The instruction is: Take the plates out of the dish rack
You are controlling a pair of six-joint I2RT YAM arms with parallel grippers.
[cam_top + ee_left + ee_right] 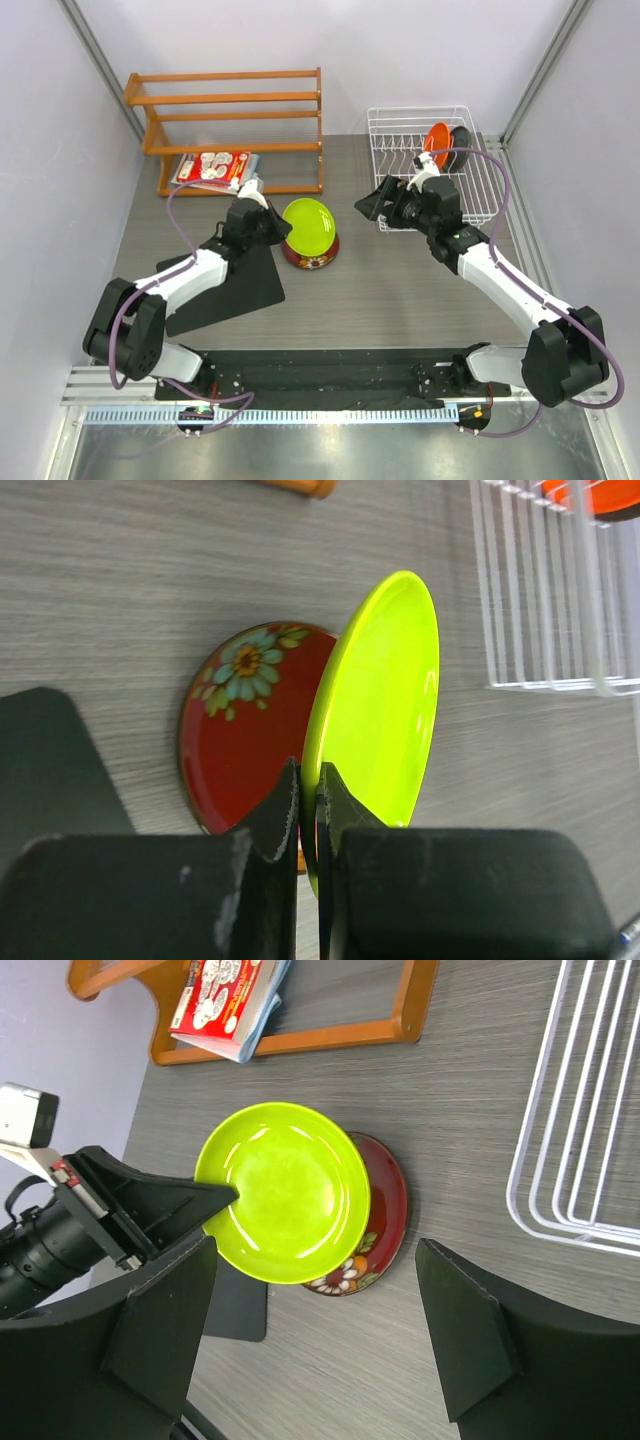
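No readable text, numbers or brand marks in any view. Red-and-white booklet (222, 995) near far-left corner of desk, at foot of orange shelf (232, 100): printed cover with small pictures, lettering too small and blurred to make out. Dark red plate (240, 740) mid-desk: painted flower pattern only.
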